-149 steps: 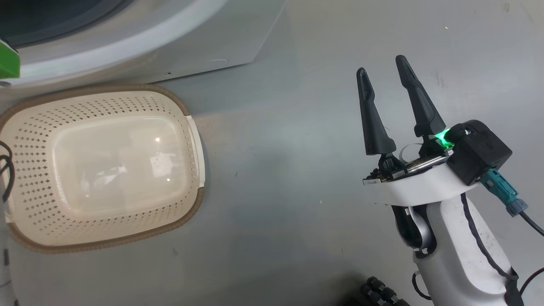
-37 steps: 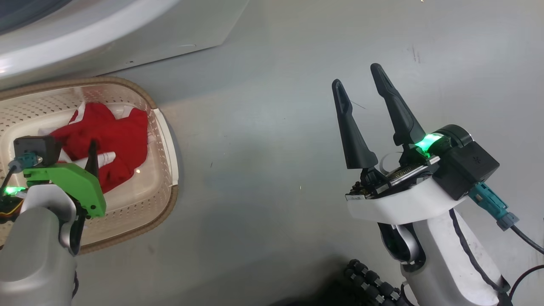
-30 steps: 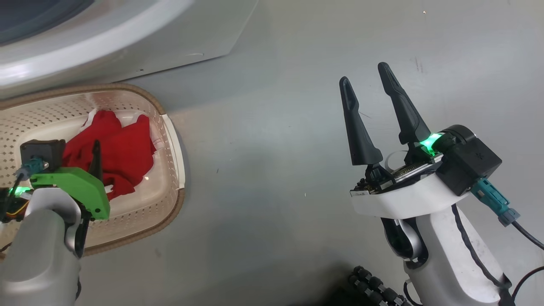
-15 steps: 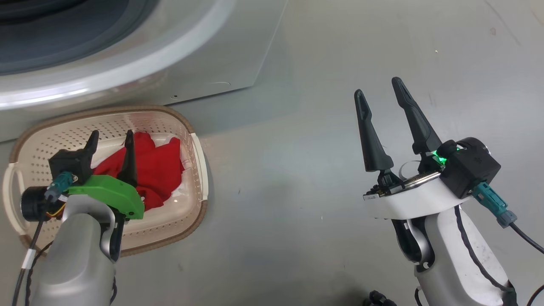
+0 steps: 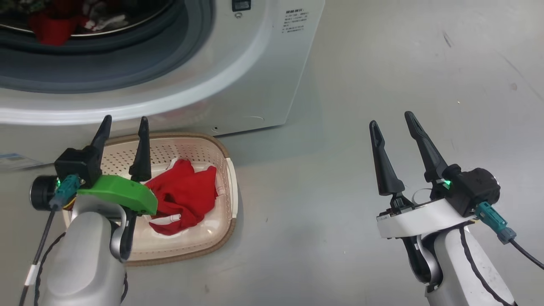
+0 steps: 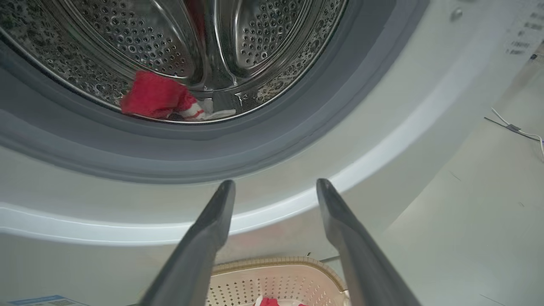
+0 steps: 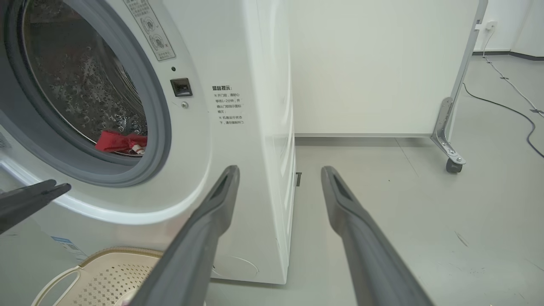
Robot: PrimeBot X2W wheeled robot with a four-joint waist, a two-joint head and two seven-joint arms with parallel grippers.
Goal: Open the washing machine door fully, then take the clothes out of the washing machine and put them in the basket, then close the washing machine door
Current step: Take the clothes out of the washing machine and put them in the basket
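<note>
Since five seconds back: basket (image 5: 187,149) has gone from empty to holding a red garment (image 5: 182,197). Left gripper (image 5: 126,123) has moved sideways off that load. Head camera has tilted up, so the washing machine (image 5: 255,63) mouth now sits at 11 o'clock in head view. Basket at 8 o'clock, on the floor just in front of the machine.

Left gripper: fingers spread wide, nothing between them, above the basket's far rim, aimed at the grey gasket (image 6: 255,140). Right gripper (image 5: 391,119): likewise spread and empty, at 4 o'clock, well apart from the work.

Drum (image 6: 255,38) stands uncovered, so door-opening reads as done. Red-and-white bundle (image 6: 157,102) lies at 6 o'clock of the drum, just behind the lip.

Step in hand, my reading: unloading, between drops. Next move calls for reaching the left arm over the gasket and down onto that bundle, pinching deep enough to take the white piece too. Door closing not yet due.
</note>
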